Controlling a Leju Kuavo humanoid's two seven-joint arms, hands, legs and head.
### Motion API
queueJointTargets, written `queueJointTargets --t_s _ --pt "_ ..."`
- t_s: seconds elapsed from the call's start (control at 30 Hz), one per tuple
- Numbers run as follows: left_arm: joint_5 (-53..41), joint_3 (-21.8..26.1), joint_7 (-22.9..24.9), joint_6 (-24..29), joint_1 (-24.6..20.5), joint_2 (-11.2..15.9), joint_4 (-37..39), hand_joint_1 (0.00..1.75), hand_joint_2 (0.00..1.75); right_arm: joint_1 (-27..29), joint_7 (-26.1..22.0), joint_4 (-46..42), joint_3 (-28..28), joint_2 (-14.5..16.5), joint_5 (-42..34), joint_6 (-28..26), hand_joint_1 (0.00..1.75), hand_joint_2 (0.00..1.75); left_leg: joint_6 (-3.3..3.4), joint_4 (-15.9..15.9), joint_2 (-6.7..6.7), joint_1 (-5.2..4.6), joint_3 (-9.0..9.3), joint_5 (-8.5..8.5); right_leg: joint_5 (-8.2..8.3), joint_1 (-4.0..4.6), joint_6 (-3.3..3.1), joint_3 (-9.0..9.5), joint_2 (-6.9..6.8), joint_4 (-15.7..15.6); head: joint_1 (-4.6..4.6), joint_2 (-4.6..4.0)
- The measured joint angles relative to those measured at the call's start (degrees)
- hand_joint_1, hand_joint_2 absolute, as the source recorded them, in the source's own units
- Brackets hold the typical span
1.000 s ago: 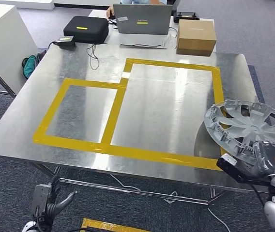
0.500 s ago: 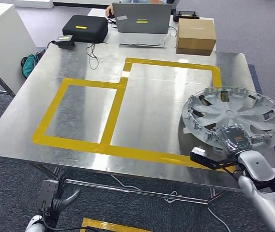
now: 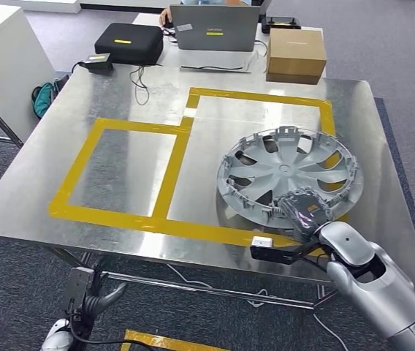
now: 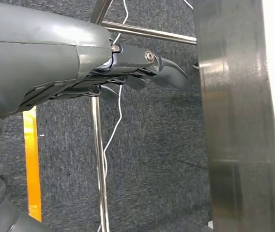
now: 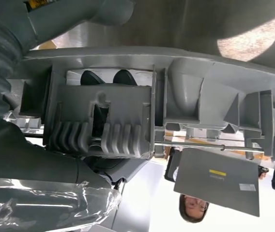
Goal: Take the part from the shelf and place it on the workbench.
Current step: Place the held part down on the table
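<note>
1. The right hand point(image 3: 305, 210) hides the near rim of the hubcap point(image 3: 288, 172).
2. The laptop point(image 3: 215, 28) is cut by the top edge.
3. The hubcap covers part of the tabletop's point(image 3: 123, 172) yellow tape point(image 3: 169, 175).

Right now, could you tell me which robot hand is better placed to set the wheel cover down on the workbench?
The right robot hand: it grips the wheel cover over the workbench. The left robot hand hangs below the table edge, holding nothing.
</note>
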Motion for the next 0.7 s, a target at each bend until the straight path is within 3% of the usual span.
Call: queueJointTargets --t_s 0.7 --pt "-0.2 0.0 -3.4 -1.6 1.1 1.5 0.9 0.00 1.75 1.8 2.9 2.0 -3.1 -0.7 -2.8 0.3 1.75 1.75 -0.01 0.0 0.00 0.00 0.01 0.01 0.01 0.00 -0.01 -0.01 -0.01 0.0 -0.01 0.00"
